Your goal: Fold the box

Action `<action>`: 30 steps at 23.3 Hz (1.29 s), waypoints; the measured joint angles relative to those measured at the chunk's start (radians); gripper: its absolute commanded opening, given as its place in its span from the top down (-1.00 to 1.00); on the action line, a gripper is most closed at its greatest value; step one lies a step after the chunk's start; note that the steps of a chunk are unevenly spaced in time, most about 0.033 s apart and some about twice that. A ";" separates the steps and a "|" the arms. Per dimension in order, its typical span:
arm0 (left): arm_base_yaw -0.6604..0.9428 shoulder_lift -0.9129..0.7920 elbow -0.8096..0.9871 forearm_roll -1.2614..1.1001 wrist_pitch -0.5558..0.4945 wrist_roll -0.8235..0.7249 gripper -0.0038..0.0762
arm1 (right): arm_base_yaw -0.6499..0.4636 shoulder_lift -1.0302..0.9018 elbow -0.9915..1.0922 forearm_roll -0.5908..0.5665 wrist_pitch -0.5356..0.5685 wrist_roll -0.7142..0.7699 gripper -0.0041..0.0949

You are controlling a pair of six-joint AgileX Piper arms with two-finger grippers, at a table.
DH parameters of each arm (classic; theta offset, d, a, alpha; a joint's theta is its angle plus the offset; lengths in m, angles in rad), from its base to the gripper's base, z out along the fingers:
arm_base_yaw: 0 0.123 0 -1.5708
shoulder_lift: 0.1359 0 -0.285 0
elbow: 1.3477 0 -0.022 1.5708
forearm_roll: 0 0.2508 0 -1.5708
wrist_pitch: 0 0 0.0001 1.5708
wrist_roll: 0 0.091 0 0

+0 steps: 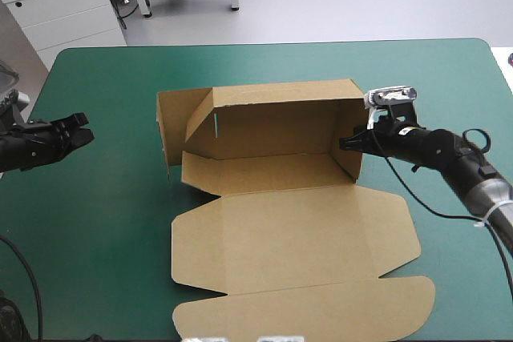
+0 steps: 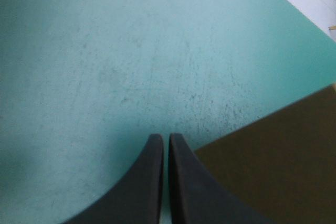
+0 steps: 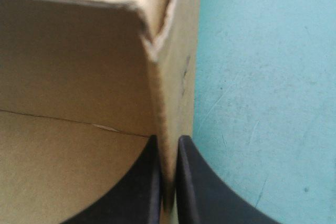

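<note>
Right gripper [image 1: 345, 143], frame right, pinches a wall of the box [image 1: 288, 230]; left gripper [image 1: 82, 135], frame left, closed and empty.

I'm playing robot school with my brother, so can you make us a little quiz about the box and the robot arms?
1. True or false: the left end effector is holding the box.
2. Which part of the box does the right end effector pinch? A right side wall, B left side wall, C back wall.
3. Fill in: the lid lies ___ on the table.
Key: 1 false; 2 A; 3 flat.
</note>
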 measured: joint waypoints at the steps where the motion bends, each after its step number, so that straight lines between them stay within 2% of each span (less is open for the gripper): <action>1: 0.000 -0.001 0.016 0.000 -0.010 -0.003 0.87 | -0.020 0.005 -0.036 -0.017 0.058 0.018 0.93; 4: 0.000 -0.003 0.052 0.001 -0.040 -0.006 0.87 | -0.052 0.022 -0.155 -0.086 0.212 0.111 0.93; 5: 0.000 -0.005 0.062 0.001 -0.059 -0.007 0.87 | -0.056 0.037 -0.248 -0.159 0.323 0.202 0.93; 6: 0.000 -0.006 0.063 0.001 -0.069 -0.007 0.87 | -0.057 0.046 -0.294 -0.187 0.371 0.234 0.93; 7: 0.000 -0.009 0.065 0.001 -0.084 -0.016 0.87 | -0.057 0.064 -0.370 -0.223 0.494 0.290 0.93; 8: 0.000 -0.009 0.065 0.001 -0.090 -0.024 0.87 | -0.057 0.076 -0.408 -0.236 0.542 0.310 0.93; 9: 0.000 -0.010 0.065 -0.001 -0.100 -0.033 0.87 | -0.057 0.105 -0.463 -0.251 0.654 0.342 0.93; 11: 0.000 -0.010 0.065 -0.001 -0.100 -0.040 0.87 | -0.057 0.153 -0.511 -0.267 0.786 0.381 0.93; 16: 0.000 -0.010 0.065 -0.001 -0.098 -0.057 0.87 | -0.043 0.240 -0.512 -0.371 0.809 0.459 0.93; 26: 0.000 -0.011 0.066 -0.011 -0.099 -0.078 0.87 | -0.042 0.362 -0.562 -0.371 0.700 0.454 0.92; 30: 0.000 -0.011 0.066 -0.028 -0.100 -0.085 0.87 | -0.042 0.377 -0.569 -0.371 0.685 0.454 0.80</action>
